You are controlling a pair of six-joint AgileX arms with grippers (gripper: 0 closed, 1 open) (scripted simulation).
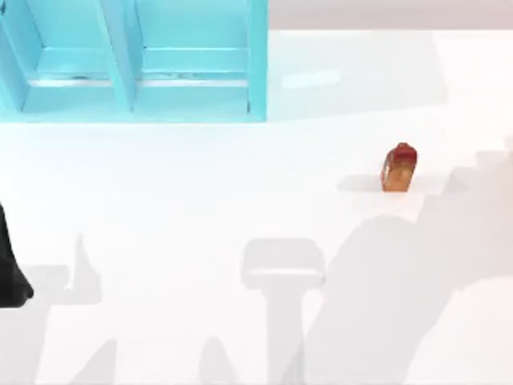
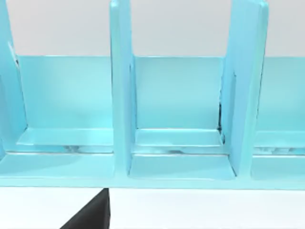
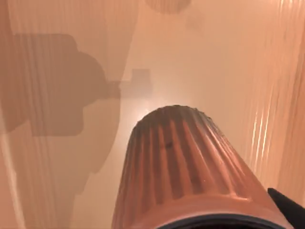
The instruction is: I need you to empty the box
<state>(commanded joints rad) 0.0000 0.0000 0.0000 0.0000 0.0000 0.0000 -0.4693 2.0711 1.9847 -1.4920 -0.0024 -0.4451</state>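
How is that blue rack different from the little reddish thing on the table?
The blue rack is big, pale turquoise and split by upright dividers into open bays; the reddish object is small, orange-brown with a red top. The rack sits at the table's far left, the object alone on the right. Both rest on the white table.

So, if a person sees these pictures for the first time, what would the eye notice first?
Probably the light blue box with compartments at the far left of the table, whose visible compartments look empty in the left wrist view. Next comes the small reddish-brown bottle standing alone on the white table toward the right. The right wrist view shows a ribbed reddish object very close.
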